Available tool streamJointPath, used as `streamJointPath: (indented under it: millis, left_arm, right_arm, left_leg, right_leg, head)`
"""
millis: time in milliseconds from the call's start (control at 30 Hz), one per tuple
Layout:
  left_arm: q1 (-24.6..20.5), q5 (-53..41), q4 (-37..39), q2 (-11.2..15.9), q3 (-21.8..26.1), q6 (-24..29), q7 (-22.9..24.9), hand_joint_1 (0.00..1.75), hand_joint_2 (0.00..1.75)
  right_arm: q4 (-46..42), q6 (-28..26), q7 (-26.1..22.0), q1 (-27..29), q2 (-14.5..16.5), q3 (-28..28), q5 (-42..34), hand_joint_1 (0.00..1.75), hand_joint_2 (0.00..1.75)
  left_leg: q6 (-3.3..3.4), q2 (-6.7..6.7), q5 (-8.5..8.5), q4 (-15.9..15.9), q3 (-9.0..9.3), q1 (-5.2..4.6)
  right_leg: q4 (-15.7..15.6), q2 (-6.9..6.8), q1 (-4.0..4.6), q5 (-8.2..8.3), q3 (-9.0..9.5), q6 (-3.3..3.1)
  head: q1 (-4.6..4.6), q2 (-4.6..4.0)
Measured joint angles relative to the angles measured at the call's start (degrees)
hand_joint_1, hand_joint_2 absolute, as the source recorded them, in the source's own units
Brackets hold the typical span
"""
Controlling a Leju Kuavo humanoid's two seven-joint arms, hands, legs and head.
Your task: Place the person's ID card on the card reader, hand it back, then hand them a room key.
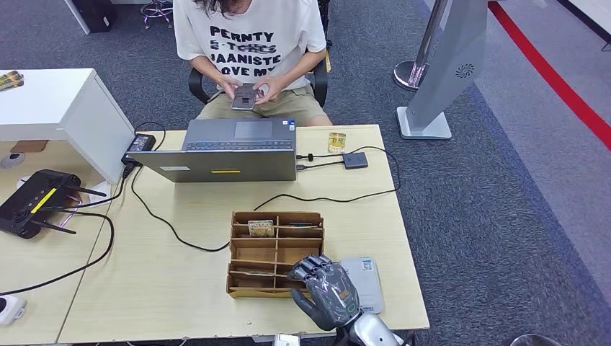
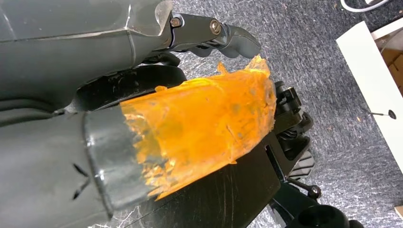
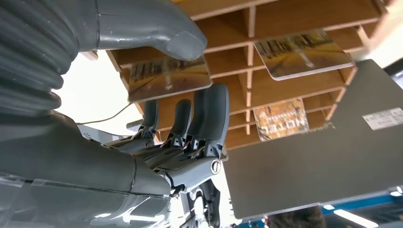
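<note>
Over the organizer (image 1: pixel 276 254), right robot hand (image 1: pixel 326 290) is empty (partly open).

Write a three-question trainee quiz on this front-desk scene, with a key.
1. True or false: the right hand is at the wooden card organizer.
2. What is the seated person holding? A) phone B) cup C) pen
3. Fill in: the grey card reader lies on the table beside the ____.

Key: 1 true; 2 A; 3 organizer.
</note>
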Motion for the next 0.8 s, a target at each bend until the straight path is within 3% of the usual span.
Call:
streamJointPath:
  millis: [200, 333, 400, 800]
  left_arm:
    - [-0.02, -0.26, 0.00, 0.08, 0.00, -0.23, 0.09, 0.00, 0.00]
    - [-0.02, -0.39, 0.00, 0.08, 0.00, -0.30, 0.15, 0.00, 0.00]
    - [-0.03, -0.45, 0.00, 0.08, 0.00, -0.31, 0.19, 0.00, 0.00]
    - [-0.05, -0.48, 0.00, 0.08, 0.00, -0.34, 0.26, 0.00, 0.00]
  right_arm:
    - [1.78, -0.32, 0.85, 0.00, 0.02, -0.14, 1.17, 0.96, 1.75]
    - [2.58, -0.39, 1.40, -0.02, 0.08, -0.55, 1.87, 1.45, 1.75]
    - [2.81, -0.41, 1.56, -0.05, 0.17, -0.73, 2.04, 1.55, 1.75]
    - [3.62, -0.45, 1.58, -0.26, 0.46, -1.02, 2.24, 1.73, 1.75]
  left_leg:
    - [0.00, 0.00, 0.00, 0.00, 0.00, 0.00]
    - [0.00, 0.00, 0.00, 0.00, 0.00, 0.00]
    - [0.00, 0.00, 0.00, 0.00, 0.01, 0.00]
    - [0.00, 0.00, 0.00, 0.00, 0.02, 0.00]
  right_leg:
    - [0.00, 0.00, 0.00, 0.00, 0.00, 0.00]
    - [0.00, 0.00, 0.00, 0.00, 0.00, 0.00]
    - [0.00, 0.00, 0.00, 0.00, 0.00, 0.00]
    - [0.00, 0.00, 0.00, 0.00, 0.01, 0.00]
  head:
    - [0.01, 0.00]
    - [-0.01, 0.00]
    - [-0.01, 0.00]
    - [0.00, 0.00]
